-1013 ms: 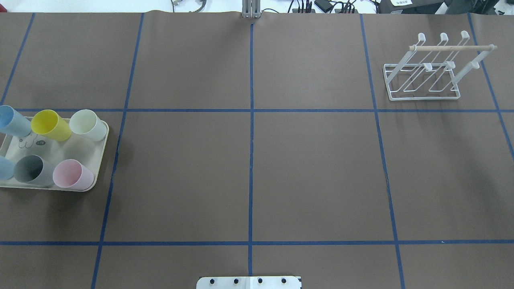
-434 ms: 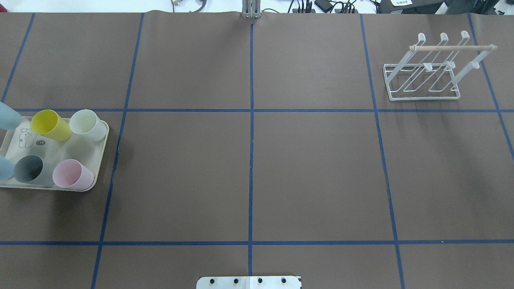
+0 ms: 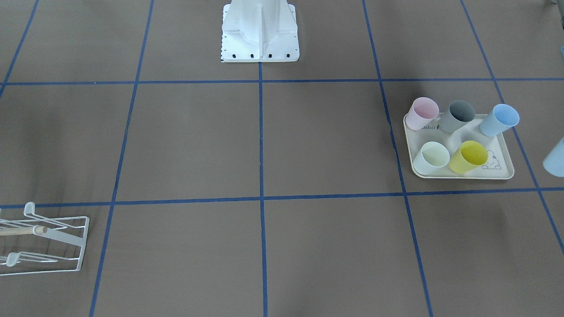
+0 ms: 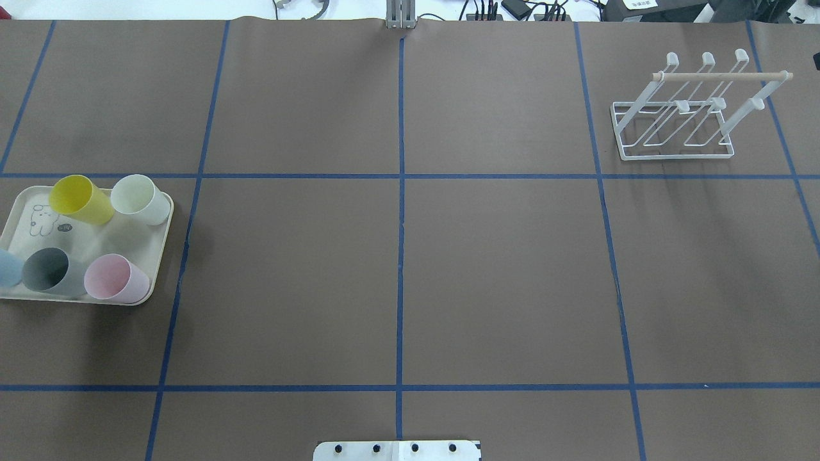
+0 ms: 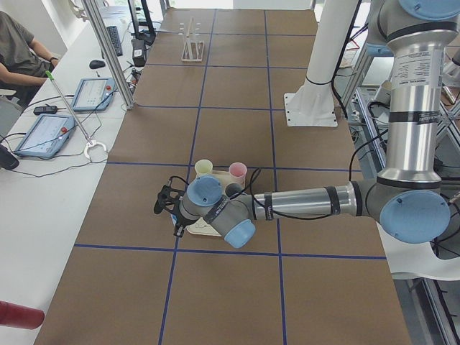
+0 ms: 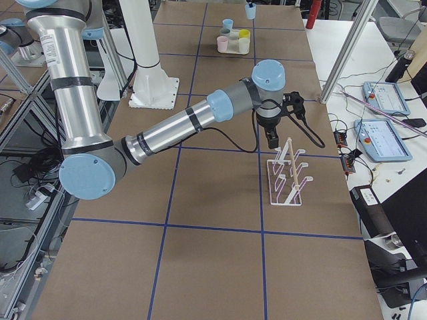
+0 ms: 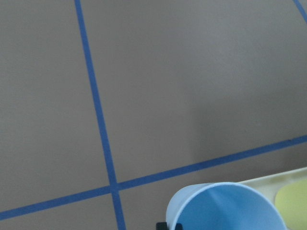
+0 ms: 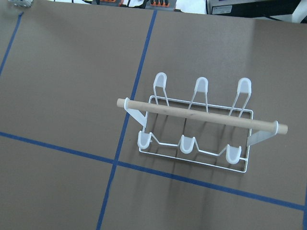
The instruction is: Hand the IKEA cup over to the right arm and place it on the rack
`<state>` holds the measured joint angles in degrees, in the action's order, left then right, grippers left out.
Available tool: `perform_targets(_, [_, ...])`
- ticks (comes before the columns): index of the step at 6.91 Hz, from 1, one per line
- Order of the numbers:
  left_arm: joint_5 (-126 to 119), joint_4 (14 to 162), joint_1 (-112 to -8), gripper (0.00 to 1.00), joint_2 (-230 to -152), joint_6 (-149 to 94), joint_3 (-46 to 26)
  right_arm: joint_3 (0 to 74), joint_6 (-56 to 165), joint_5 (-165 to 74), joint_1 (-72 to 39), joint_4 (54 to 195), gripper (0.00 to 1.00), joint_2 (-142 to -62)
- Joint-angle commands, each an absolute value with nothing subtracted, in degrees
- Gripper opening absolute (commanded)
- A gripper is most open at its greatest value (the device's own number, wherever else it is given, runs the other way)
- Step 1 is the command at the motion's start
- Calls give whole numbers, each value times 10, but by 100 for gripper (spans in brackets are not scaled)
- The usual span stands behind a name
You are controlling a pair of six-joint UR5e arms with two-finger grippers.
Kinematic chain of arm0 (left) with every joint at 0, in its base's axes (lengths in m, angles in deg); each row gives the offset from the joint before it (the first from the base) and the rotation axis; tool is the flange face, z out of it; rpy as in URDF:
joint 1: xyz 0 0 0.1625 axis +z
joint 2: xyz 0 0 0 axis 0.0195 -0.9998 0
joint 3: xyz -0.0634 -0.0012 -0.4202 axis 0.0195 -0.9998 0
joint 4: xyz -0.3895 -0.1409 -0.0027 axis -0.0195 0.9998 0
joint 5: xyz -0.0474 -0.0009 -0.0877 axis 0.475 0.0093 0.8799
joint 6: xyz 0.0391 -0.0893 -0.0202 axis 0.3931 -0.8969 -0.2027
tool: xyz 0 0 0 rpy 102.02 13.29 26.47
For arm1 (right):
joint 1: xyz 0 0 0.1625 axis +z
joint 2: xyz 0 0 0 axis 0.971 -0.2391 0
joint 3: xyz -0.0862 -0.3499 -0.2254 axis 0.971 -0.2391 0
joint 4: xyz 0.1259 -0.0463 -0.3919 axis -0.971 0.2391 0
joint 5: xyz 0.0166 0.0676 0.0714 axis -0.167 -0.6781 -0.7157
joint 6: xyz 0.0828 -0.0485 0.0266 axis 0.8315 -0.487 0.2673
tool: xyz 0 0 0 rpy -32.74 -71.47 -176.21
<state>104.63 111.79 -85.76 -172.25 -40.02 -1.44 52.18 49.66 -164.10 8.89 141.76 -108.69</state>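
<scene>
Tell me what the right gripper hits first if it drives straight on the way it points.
Probably the rack: the right gripper points down at the table, and its wrist view centres on the wooden dowel. Depth is unclear, so it might just miss.

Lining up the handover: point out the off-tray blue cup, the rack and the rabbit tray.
off-tray blue cup (image 7: 225, 211), left wrist view, inner wall.
rack (image 8: 201, 113), right wrist view, wooden dowel.
rabbit tray (image 4: 102, 238), overhead view, bare middle of its floor.

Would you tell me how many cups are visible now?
6. Five on the tray: pink, grey, blue, white, yellow. One light-blue cup is off the tray, at the frame's edge.
</scene>
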Motion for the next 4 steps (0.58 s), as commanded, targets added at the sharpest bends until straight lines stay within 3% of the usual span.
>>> perform_targets(1, [1003,1127,-869,0,-1776,-528,-18,519,517,-1614,65,1414,100,-1061])
perform_targets(4, [950,1172,-822,0,-1795,-779,-92,512,691,-1514,-5,1291,100,-1024])
